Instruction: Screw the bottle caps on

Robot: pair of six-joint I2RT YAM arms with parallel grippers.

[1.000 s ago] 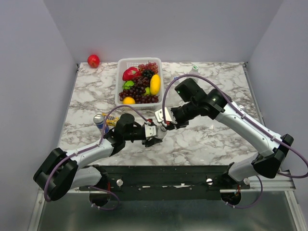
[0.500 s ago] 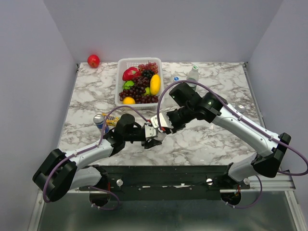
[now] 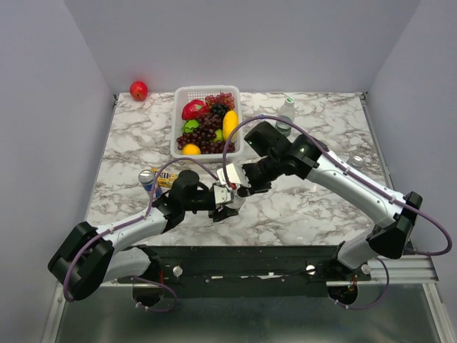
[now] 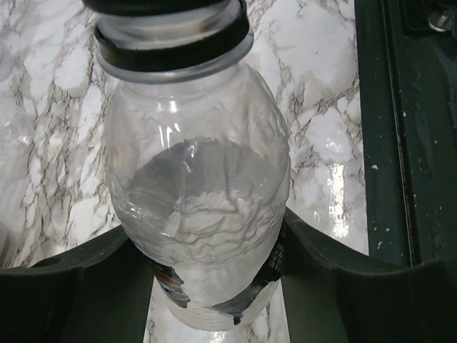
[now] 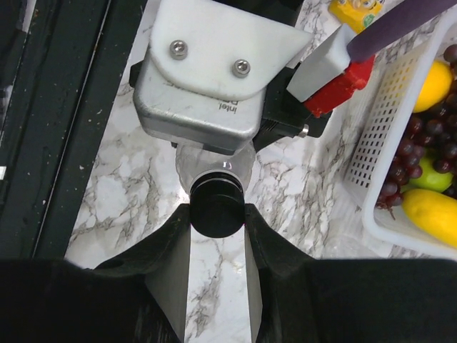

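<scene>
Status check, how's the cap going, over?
Left gripper shut on clear bottle. Right gripper shut on black cap, at bottle neck. Fruit basket beside, not touching.

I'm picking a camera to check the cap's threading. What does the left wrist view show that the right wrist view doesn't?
Only left wrist: the bottle, its crumpled clear body clamped in the left gripper. Only right wrist: the right gripper pinching the black cap from both sides, the camera housing on the left wrist, and the fruit basket. Both: that cap at the bottle's top, and the marble table.
</scene>
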